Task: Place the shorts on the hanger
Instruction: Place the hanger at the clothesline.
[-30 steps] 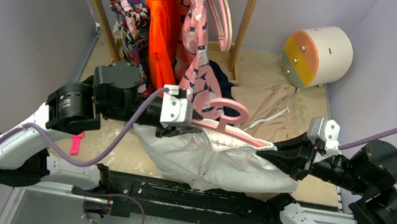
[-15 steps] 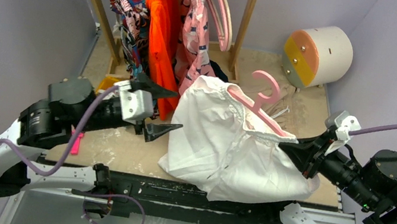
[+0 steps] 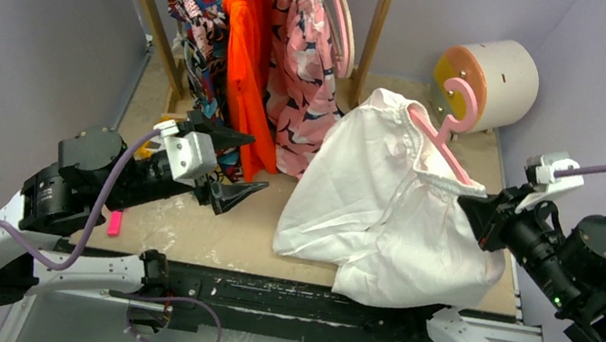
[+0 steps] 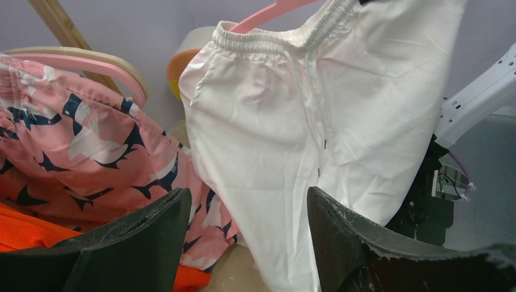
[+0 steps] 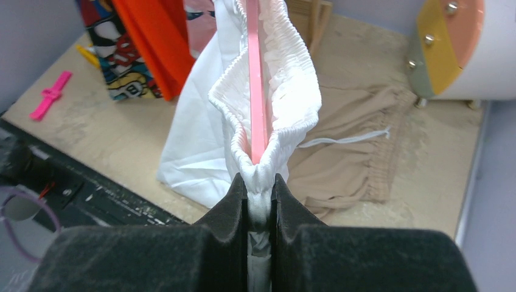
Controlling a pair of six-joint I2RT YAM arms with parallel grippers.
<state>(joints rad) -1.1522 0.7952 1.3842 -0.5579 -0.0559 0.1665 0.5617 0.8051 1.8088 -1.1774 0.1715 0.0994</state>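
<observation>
The white shorts (image 3: 385, 212) hang off the table with the pink hanger (image 3: 455, 113) threaded inside their gathered waistband, its hook up near the round drum. My right gripper (image 3: 475, 208) is shut on the bunched waistband (image 5: 292, 91) at the low end of the hanger arm (image 5: 255, 91), fabric pinched between its jaws (image 5: 260, 182). My left gripper (image 3: 256, 164) stands open to the left of the shorts, apart from them. In the left wrist view the shorts (image 4: 292, 134) and a bit of the hanger (image 4: 268, 15) hang beyond the empty left gripper (image 4: 249, 207).
A wooden rack (image 3: 380, 27) at the back carries a patterned garment (image 3: 203, 27), an orange one (image 3: 245, 52) and a pink navy-patterned one (image 3: 299, 88). A tan garment (image 5: 359, 140) lies on the table under the shorts. A round drum (image 3: 485, 85) sits back right, a pink clip (image 3: 116, 221) front left.
My left gripper let go of the shorts, opened and drew back to the left. My right arm moved the hanger with the shorts toward the back right.
</observation>
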